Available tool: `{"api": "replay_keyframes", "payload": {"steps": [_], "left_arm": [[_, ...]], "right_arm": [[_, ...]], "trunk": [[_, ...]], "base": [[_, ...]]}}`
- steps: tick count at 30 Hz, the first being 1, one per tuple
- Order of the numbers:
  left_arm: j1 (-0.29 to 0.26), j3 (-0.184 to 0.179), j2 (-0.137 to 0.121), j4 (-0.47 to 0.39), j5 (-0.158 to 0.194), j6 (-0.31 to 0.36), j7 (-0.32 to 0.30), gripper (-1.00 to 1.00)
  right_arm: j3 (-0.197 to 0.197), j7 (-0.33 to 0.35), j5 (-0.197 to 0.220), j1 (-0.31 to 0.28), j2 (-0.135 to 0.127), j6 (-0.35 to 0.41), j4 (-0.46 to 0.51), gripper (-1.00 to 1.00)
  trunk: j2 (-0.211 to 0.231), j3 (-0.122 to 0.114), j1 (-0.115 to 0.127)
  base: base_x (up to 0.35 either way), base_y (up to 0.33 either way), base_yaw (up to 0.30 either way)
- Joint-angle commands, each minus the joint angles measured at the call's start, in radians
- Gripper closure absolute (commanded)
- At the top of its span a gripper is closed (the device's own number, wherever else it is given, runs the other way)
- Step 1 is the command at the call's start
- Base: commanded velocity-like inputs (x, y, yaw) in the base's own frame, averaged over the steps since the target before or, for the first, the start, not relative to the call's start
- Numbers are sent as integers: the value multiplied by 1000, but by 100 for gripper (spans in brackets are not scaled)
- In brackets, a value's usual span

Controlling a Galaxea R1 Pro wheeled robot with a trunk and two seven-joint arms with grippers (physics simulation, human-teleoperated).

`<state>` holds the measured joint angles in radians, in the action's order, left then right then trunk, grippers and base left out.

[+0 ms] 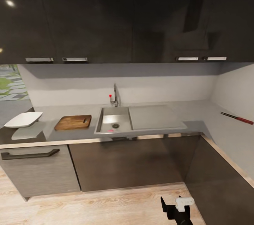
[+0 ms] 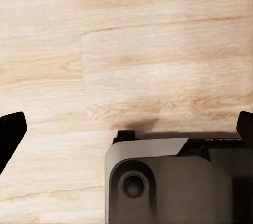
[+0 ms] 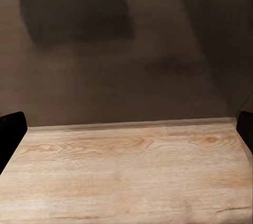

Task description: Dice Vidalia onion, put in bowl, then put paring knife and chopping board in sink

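both pincers' fingers stand apart, tips cut off; onion (image 1: 110, 130) barely shows in sink (image 1: 106, 120).

The head camera looks forward and down, from well back, at the long glossy grey countertop (image 1: 197, 112). Both wrist cameras face the pale wood-plank floor (image 2: 132, 50) close up; the right also meets the dark grey cabinet front (image 3: 126, 55)

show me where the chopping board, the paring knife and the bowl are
chopping board (image 1: 73, 122), head view, middle of its wooden top
paring knife (image 1: 237, 117), head view, where dark blade meets red handle
bowl (image 1: 23, 119), head view, white inside face near the middle
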<state>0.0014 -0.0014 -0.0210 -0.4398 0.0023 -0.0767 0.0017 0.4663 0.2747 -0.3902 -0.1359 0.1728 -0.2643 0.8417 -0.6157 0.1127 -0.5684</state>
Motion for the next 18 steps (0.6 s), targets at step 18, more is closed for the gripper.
{"api": "replay_keyframes", "payload": {"steps": [18], "left_arm": [[0,-1,22,-401,4,211,4,-100]], "right_arm": [[8,3,-7,-1,-29,-5,-27,-100]], "trunk": [[-1,2,0]], "base": [[4,-4,1]]}}
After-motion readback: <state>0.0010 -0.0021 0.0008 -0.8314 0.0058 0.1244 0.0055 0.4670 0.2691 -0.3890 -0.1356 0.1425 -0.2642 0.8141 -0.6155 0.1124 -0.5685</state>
